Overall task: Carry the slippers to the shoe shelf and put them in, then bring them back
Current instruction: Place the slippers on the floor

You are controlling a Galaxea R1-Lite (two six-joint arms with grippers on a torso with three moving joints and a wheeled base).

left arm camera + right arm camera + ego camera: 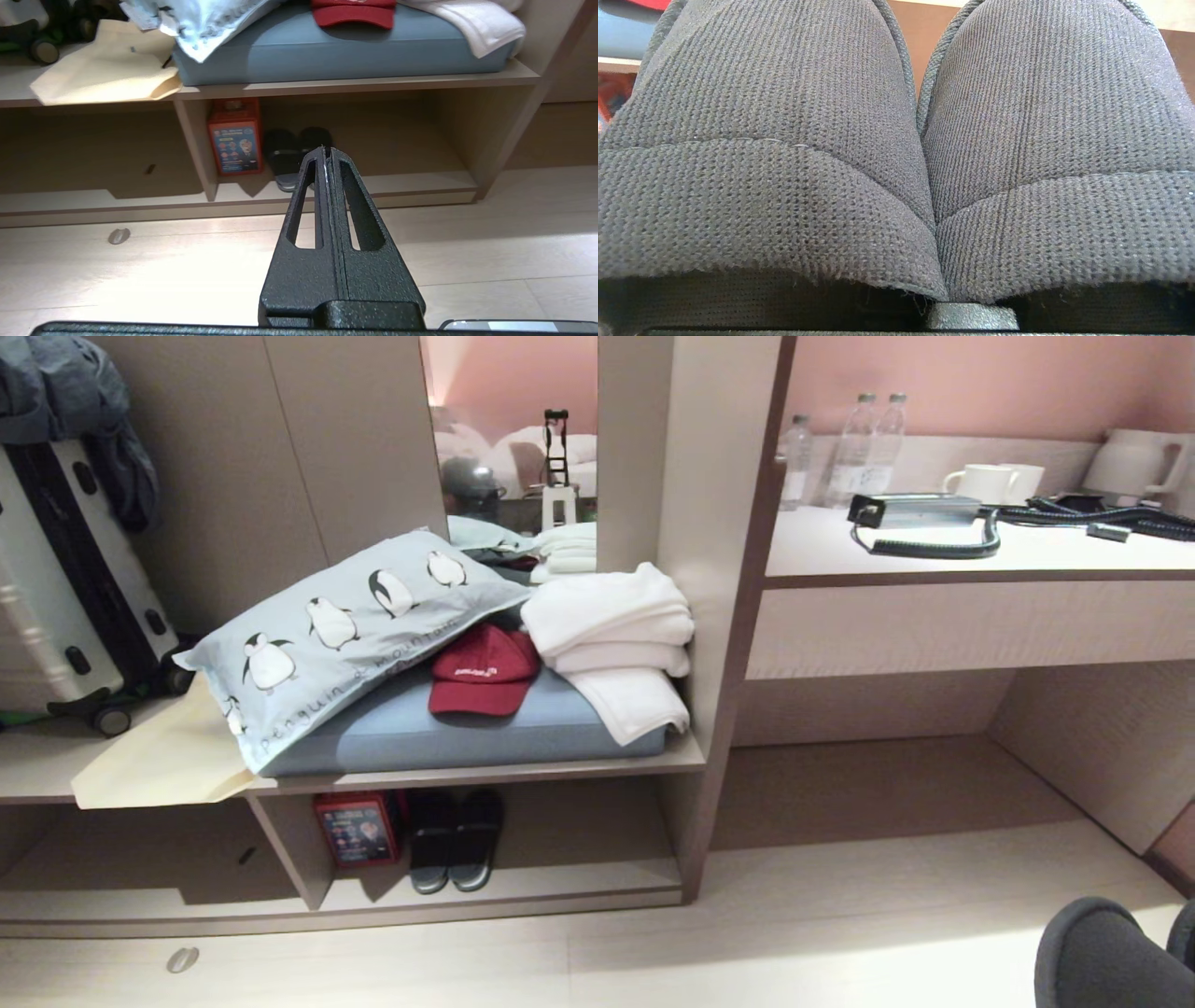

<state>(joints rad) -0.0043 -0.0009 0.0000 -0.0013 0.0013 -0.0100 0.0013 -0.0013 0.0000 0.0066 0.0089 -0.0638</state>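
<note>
The slippers (pixel 896 154), a grey-blue fabric pair, fill the right wrist view side by side, strap bands toward the camera. My right gripper is shut on the slippers between the two; its fingers are hidden, and only a bit of its black body (pixel 971 318) shows. In the head view the slippers (pixel 1102 957) hang at the bottom right corner above the floor. The shoe shelf (pixel 579 882) is the low wooden cubby ahead to the left, and its pale base board (pixel 420 182) also shows in the left wrist view. My left gripper (pixel 325 154) is shut and empty, level above the floor and pointing at the cubby.
A dark pair of slippers (pixel 455 845) and a red box (pixel 358 829) stand in the cubby beside its divider panel (pixel 285 845). Above lie a penguin pillow (pixel 345 625), a red cap (pixel 483 672), white towels (pixel 611 625) and a suitcase (pixel 70 579). A desk (pixel 971 555) with its recess is at right.
</note>
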